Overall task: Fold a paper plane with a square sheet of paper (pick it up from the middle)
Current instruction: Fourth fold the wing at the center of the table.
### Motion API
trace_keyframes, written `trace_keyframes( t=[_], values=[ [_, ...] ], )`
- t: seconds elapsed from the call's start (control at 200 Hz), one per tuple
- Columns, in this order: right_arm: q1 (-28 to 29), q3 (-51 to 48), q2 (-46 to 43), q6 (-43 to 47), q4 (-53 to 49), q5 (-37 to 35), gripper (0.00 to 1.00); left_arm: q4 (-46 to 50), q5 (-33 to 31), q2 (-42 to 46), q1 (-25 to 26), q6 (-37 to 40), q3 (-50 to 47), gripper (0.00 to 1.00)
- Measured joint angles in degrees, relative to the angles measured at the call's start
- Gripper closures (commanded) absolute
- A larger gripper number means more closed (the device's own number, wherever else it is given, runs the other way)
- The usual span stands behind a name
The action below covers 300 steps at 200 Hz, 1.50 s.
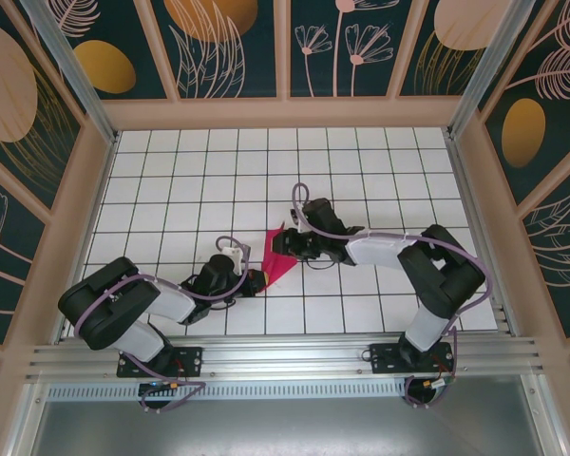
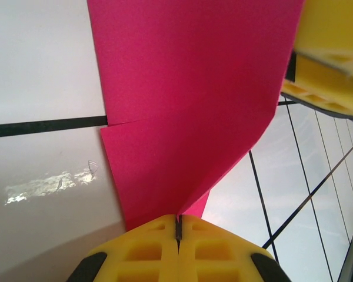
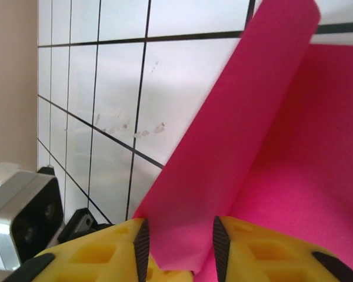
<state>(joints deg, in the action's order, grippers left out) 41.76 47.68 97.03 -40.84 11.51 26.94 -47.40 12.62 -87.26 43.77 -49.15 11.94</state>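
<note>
The magenta-pink sheet of paper (image 1: 279, 258) is folded into a narrow, pointed, creased shape and lies tilted between both grippers near the table's middle. My left gripper (image 1: 257, 281) is shut on its near tip. In the left wrist view the yellow fingertips (image 2: 159, 235) pinch the centre crease of the paper (image 2: 188, 106). My right gripper (image 1: 291, 245) stands at the paper's far side. In the right wrist view this gripper (image 3: 179, 241) is open. A loose flap of the paper (image 3: 247, 135) rises between the pads without being squeezed.
The white grid-tile table (image 1: 199, 180) is ringed by wooden frame walls (image 1: 285, 112). A yellow finger of the right gripper (image 2: 329, 59) shows at the top right of the left wrist view. The left arm's wrist housing (image 3: 20, 214) sits at the lower left of the right wrist view.
</note>
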Motion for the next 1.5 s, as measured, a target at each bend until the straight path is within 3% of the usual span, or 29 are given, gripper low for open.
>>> trace_keyframes(
  t=[0.27,0.345,0.47,0.671,1.086,1.501],
  values=[
    [2.36,3.39,2.01,-1.55,-4.48,-3.43,0.51,0.35,-0.04,1.07,0.00,0.48,0.02,1.00],
    [3.39,4.52,2.89,-2.16,-5.88,-4.87,0.56,1.31,-0.24,1.68,0.00,1.16,0.07,1.00],
    [4.17,5.25,3.78,-3.74,-7.65,-7.04,0.68,3.69,-1.14,3.08,0.00,2.91,0.42,0.91],
    [4.22,6.29,4.13,-5.42,-9.05,-8.96,0.69,8.72,-1.46,4.13,0.00,6.05,2.12,0.79],
    [4.22,6.45,4.17,-6.05,-9.03,-8.92,0.72,15.34,-2.82,7.91,0.00,8.48,2.27,0.80],
    [4.22,6.62,4.17,-6.25,-9.01,-8.87,0.81,18.32,-4.13,8.26,0.00,10.58,2.80,0.75]
  ],
)
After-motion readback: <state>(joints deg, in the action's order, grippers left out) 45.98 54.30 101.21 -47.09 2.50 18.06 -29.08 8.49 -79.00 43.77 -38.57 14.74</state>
